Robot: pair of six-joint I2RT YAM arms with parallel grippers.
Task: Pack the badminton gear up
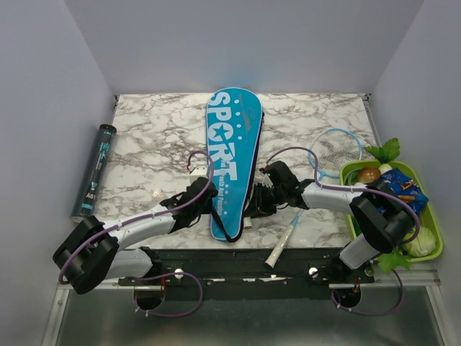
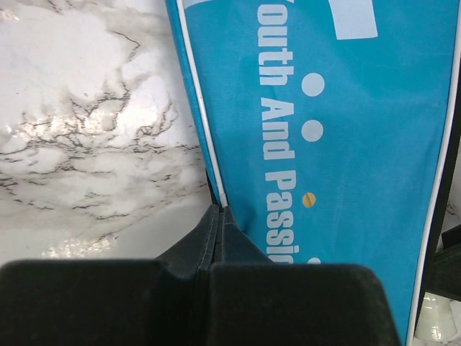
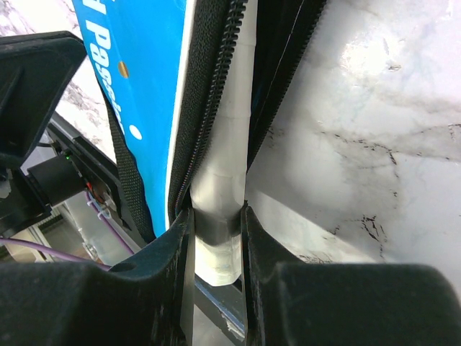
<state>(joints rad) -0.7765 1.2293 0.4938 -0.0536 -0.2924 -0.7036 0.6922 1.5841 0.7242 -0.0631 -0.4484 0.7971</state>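
Observation:
The cyan "SPORT" bag (image 1: 232, 144) lies lengthwise in the middle of the marble table. My left gripper (image 1: 207, 196) is shut on the bag's black left edge, seen pinched in the left wrist view (image 2: 218, 220) beside the cyan bag face (image 2: 346, 144). My right gripper (image 1: 253, 205) is at the bag's right edge, shut on a racket's white handle (image 3: 220, 180) that runs into the bag's open zipper (image 3: 209, 94); the racket's head is hidden inside. A second light-blue racket (image 1: 279, 251) lies on the table to the right, handle toward the front edge.
A black shuttlecock tube (image 1: 96, 169) lies along the table's left edge. A green tray (image 1: 430, 216) of toy vegetables sits at the right edge, close to the second racket's head (image 1: 358, 144). The black front rail (image 1: 238, 263) runs under both arms.

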